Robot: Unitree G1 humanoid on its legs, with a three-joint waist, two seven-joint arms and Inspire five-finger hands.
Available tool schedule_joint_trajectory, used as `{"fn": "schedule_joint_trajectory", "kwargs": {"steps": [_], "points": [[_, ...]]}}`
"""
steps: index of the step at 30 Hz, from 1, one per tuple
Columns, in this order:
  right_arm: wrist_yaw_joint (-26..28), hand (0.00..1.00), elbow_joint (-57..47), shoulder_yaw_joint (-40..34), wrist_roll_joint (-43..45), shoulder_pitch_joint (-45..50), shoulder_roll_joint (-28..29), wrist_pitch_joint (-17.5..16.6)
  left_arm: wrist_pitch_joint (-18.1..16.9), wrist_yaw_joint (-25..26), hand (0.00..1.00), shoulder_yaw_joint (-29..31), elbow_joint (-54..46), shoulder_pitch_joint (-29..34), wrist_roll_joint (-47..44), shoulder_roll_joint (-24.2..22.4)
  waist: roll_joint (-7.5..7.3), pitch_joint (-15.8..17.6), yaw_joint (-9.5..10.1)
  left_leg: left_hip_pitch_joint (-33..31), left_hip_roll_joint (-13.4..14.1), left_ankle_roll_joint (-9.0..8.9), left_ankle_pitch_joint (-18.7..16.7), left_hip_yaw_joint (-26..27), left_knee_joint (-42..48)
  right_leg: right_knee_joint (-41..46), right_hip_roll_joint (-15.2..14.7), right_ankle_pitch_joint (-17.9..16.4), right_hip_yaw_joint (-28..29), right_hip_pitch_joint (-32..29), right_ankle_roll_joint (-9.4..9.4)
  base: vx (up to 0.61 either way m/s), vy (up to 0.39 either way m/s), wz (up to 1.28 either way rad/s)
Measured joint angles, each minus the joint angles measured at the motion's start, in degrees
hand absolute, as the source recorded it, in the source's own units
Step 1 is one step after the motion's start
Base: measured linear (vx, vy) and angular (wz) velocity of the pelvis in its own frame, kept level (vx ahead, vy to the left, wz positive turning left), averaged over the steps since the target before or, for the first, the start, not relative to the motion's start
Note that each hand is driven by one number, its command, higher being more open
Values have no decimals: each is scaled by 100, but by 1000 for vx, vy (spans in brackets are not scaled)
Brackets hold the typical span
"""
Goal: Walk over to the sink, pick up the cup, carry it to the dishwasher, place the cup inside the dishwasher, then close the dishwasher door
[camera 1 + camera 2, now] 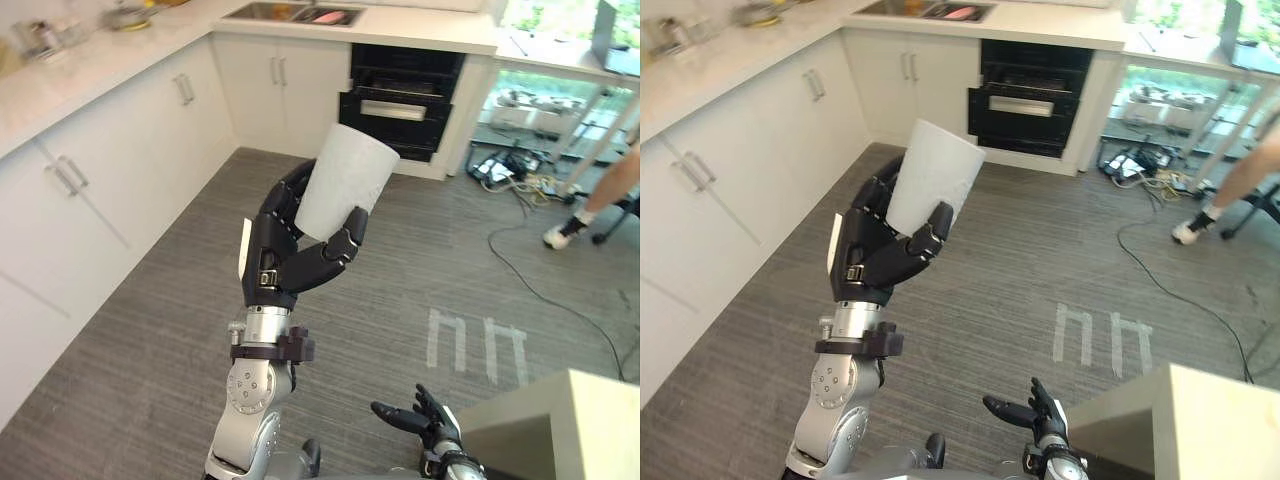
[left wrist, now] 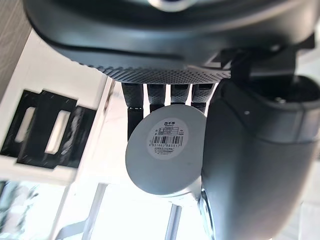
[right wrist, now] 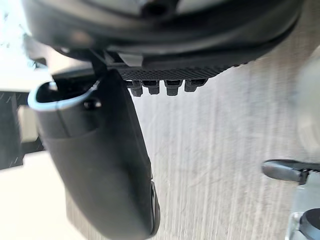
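Observation:
My left hand [image 1: 290, 250] is raised in the middle of the eye views, its fingers and thumb curled round a white cup [image 1: 345, 180] that tilts away from me. From the left wrist, the cup's round base [image 2: 167, 150] with a barcode label sits between the fingers and the thumb. The dishwasher [image 1: 400, 100] stands open at the far wall, with dark racks showing. The sink [image 1: 290, 13] lies in the counter to its left. Low at the front, my right hand [image 1: 425, 415] hangs with relaxed fingers and holds nothing.
White cabinets [image 1: 120, 160] run along the left and far walls under a pale counter [image 1: 90, 60]. A beige box corner [image 1: 550, 425] stands at the lower right. A person's leg and shoe [image 1: 580, 220] and floor cables [image 1: 510, 170] are at the right. Grey floor [image 1: 400, 260] stretches ahead.

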Motion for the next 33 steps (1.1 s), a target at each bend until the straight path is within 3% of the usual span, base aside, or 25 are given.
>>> {"fn": "schedule_joint_trajectory", "kwargs": {"steps": [1,2,4,8,16,27,28,33], "points": [[-14,100,-2,-5,3,-37,-14,3,-10,1,0,62,5,0,-77,9,43,-30,89,74,92,111,1,322,36,1,25,2,65,53,11,77,89,-10],[-16,100,1,-5,5,-42,1,1,-12,3,0,85,18,0,-120,23,8,-57,102,142,33,104,54,323,-104,-10,6,13,117,53,25,110,125,-6],[-12,100,86,-4,6,-47,82,-9,-20,1,0,70,65,-9,-184,56,-120,-141,10,393,-290,178,425,217,-791,-333,-90,61,446,55,15,100,109,30],[7,100,515,-8,-15,-59,84,19,-14,-20,0,-47,433,-6,-184,175,-110,-146,7,667,-577,201,879,64,-1668,-655,-125,124,735,96,75,5,39,26],[-39,100,761,-79,-81,-80,-1,52,14,-190,0,-198,523,173,-183,415,-65,-176,-138,1038,-496,80,1381,117,-2556,-727,69,276,951,20,79,-48,-81,-10],[-221,100,848,-117,-329,-251,-68,73,22,-241,0,129,897,463,-184,457,13,-212,-145,1105,-352,33,1499,59,-2565,-905,231,353,893,176,-28,-4,-73,1],[-242,100,1024,-278,-481,-608,-64,74,24,-228,0,493,895,649,-183,477,19,34,-144,1160,-356,-38,1454,13,-2566,-1052,240,365,860,316,-34,0,0,0],[-243,100,1030,-278,-481,-605,-64,74,24,-228,0,490,895,651,-182,476,20,34,-142,1160,-357,-38,1454,7,-2567,-1056,240,365,854,320,-34,0,0,1]]}}
